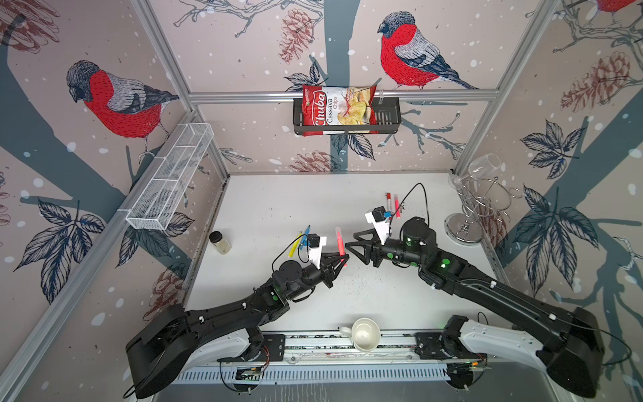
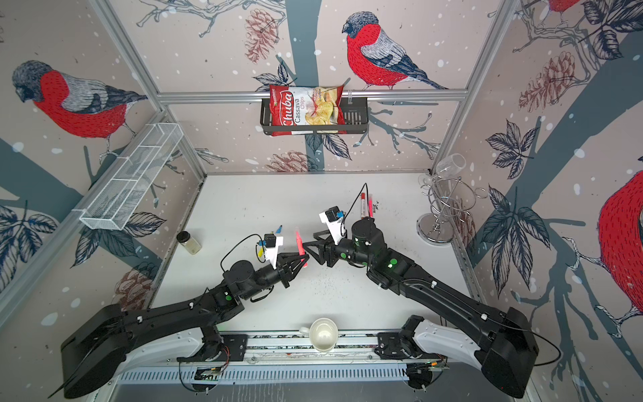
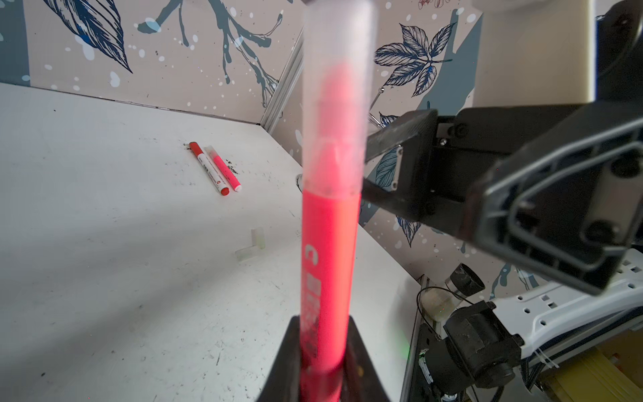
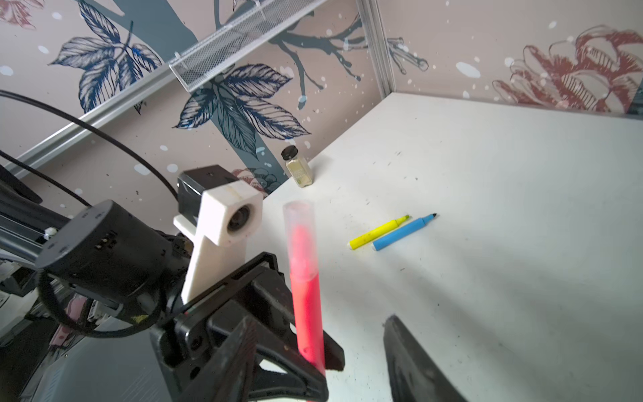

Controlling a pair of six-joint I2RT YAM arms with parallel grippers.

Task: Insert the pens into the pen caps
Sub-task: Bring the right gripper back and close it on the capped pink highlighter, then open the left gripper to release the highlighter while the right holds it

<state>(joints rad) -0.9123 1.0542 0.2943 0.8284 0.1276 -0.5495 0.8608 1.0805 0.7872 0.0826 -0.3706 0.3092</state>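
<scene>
Left jaws pinch the pink pen [image 1: 340, 243] upright — right jaws parted.

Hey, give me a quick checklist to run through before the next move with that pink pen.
1. The translucent cap sits over the pink pen's tip: ok.
2. The left gripper is shut on the pink pen: ok.
3. The right gripper is open: ok.
4. It is clear of the cap: cannot tell, a finger sits close beside it.
5. The yellow pen and blue pen are capped: not ok, both lie bare on the table.
6. Spare loose caps lie free on the table: ok.
</scene>
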